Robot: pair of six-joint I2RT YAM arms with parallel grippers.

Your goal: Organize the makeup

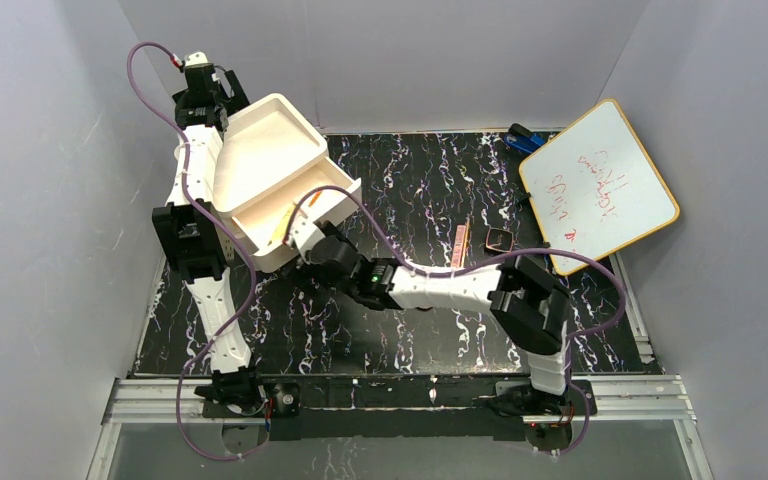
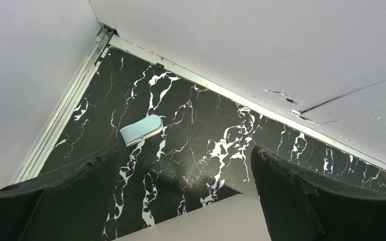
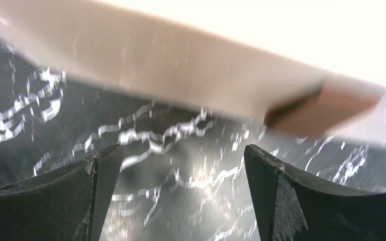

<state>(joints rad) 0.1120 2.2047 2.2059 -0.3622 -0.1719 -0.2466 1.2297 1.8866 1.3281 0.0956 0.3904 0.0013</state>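
Logging left gripper gaping wide, holding nothing, just behind the white box, with a small pale-blue item lying beyond. Logging right gripper also spread apart, nosing at the box's front edge. Seeing pink-brown stick and dark square compact lying near each other, well right of the box.

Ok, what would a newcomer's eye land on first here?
The big white box tilted at the far left, with the right claw stretched across to its front edge. Then the whiteboard with red writing propped at the far right, a slim stick and dark compact lying just left of it.
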